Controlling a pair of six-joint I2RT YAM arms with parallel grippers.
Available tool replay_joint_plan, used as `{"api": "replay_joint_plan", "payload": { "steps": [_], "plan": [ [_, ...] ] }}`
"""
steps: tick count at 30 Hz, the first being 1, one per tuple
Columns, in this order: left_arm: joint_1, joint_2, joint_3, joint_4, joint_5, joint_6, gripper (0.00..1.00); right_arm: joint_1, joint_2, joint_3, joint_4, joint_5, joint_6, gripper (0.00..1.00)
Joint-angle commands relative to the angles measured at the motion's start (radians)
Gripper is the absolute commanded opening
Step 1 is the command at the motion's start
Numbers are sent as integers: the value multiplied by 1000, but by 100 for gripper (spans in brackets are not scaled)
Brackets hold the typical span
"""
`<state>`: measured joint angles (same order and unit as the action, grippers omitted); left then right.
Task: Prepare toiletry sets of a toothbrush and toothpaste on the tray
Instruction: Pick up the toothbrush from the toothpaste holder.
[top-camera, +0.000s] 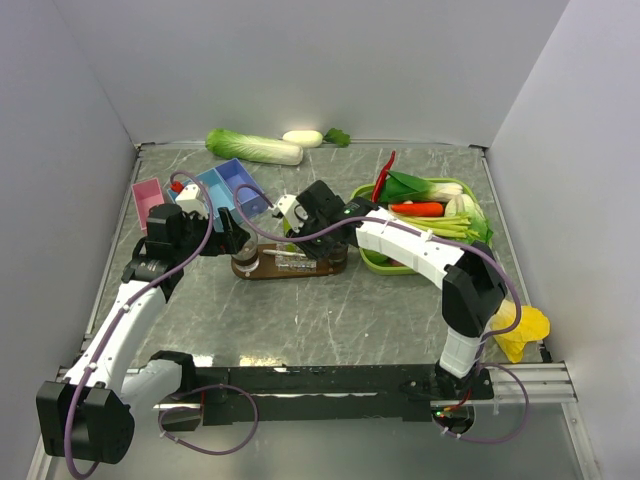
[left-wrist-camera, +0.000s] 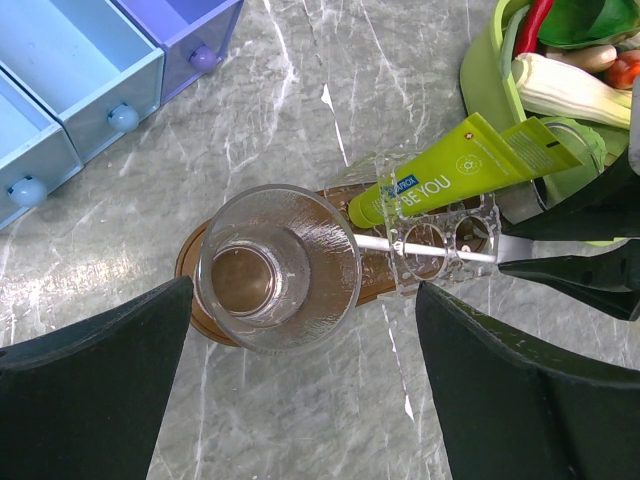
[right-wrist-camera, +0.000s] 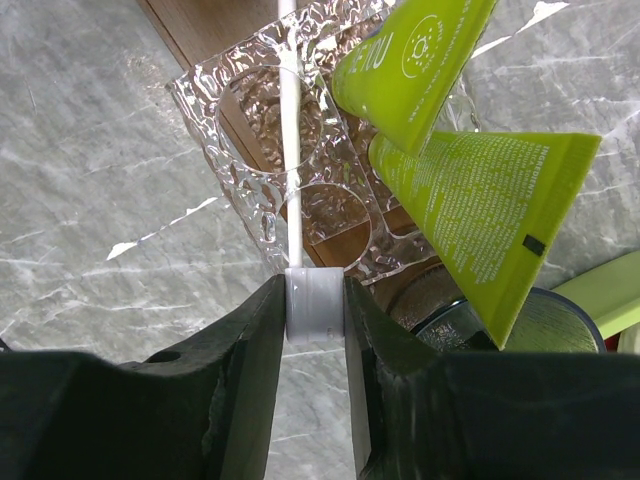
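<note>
Up in the top view, the tray (top-camera: 275, 272) sat mid-worktop (top-camera: 330, 320), between the blue compartment box (top-camera: 222, 188) and the green basket (top-camera: 372, 262). The left arm (top-camera: 140, 300) and right arm (top-camera: 410, 240) were both stretched in over it, one from each end. Too small from up there to make out any grip.

Left wrist view: the left fingers (left-wrist-camera: 100, 380) were spread wide with nothing in them. A clear tumbler (left-wrist-camera: 278, 268) stood upright on the tray's end, right in the gap between them. Beside the tumbler was a clear holder (left-wrist-camera: 440, 240) with round holes. A toothbrush (left-wrist-camera: 400, 246) lay across it and a toothpaste (left-wrist-camera: 440, 180) tube was propped at a slant on top. The brush's far end ran into the dark right fingers (left-wrist-camera: 590, 275) at the frame edge.

Right wrist view: the right fingers were pinching the toothbrush's fat white end, pressed tight on both sides. The thin stick ran straight away from them across the holder, over two of its holes, with brown tray underneath. Two toothpaste tubes sat just right of the stick, clear of the fingers. One leaned on the holder. The other had its wide crimped end hanging over a dark round rim (right-wrist-camera: 540, 325), which looked like another tumbler.
</note>
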<state>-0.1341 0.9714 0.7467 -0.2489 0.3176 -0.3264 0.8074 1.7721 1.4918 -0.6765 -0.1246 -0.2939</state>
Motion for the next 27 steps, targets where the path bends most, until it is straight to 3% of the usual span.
{"api": "replay_joint_plan", "payload": {
  "steps": [1, 27],
  "plan": [
    [5, -5, 29, 46, 23, 12, 97, 4, 15, 31, -17, -4, -21, 34],
    [7, -3, 33, 40, 28, 12, 97, 4, -56, 28, -38, -4, -2, 6]
  ]
}}
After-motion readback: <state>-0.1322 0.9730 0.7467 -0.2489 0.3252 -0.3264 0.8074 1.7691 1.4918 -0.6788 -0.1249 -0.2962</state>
